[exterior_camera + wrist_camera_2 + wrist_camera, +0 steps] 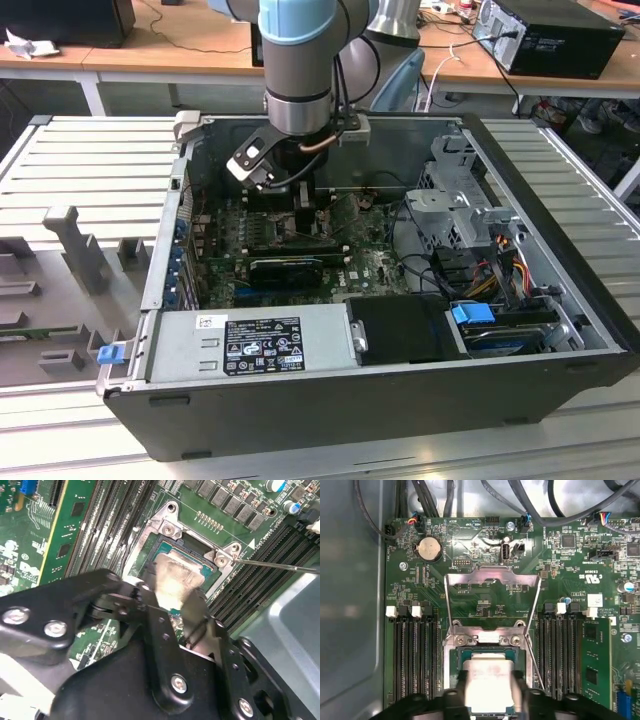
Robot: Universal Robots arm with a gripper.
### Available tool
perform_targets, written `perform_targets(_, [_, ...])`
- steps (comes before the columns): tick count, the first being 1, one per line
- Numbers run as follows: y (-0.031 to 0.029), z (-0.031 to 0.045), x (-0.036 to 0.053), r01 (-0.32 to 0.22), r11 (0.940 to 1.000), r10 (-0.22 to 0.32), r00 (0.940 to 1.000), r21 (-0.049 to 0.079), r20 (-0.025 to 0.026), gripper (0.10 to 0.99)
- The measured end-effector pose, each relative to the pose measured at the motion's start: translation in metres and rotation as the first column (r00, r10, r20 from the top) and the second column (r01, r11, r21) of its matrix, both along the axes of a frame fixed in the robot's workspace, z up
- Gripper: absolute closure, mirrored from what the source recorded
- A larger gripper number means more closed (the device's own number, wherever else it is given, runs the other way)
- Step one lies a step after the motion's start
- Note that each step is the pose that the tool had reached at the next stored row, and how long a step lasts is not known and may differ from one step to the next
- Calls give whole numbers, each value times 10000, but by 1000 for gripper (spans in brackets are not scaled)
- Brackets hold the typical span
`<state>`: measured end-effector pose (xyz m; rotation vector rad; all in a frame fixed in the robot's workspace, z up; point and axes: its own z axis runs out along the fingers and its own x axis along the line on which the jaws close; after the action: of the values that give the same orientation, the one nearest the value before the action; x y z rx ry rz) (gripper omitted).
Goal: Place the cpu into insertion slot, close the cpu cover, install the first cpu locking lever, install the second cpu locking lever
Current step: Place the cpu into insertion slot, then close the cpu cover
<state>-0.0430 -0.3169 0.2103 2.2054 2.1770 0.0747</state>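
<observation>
The cpu (488,686), square with a pale silver face, lies flat and face up within the insertion slot (470,653), held at two opposite edges between the fingers (461,689). In the second wrist view the slot's silvery metal rim (165,524) borders it. The cpu cover (492,575), a thin silvery windowed frame, stands swung open off the slot. One thin locking lever (536,662) stands unlatched beside the slot.

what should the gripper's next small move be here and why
Probably ease the cpu straight down into the insertion slot. The gripper seems clamped on the cpu, squarely over the slot, and the cpu cover stands flipped open, out of the way. Whether the chip already sits flat cannot be told.
</observation>
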Motion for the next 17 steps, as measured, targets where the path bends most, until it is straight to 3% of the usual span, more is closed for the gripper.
perform_targets(3, [0,15,0,3,10000,-3,10000,-30,1,745])
perform_targets(5, [0,22,0,3,10000,-3,10000,-46,1,867])
perform_targets(6, [0,31,0,3,10000,-3,10000,-63,-1,980])
perform_targets(17, [1,139,0,9,9998,-9,10000,-216,2,980])
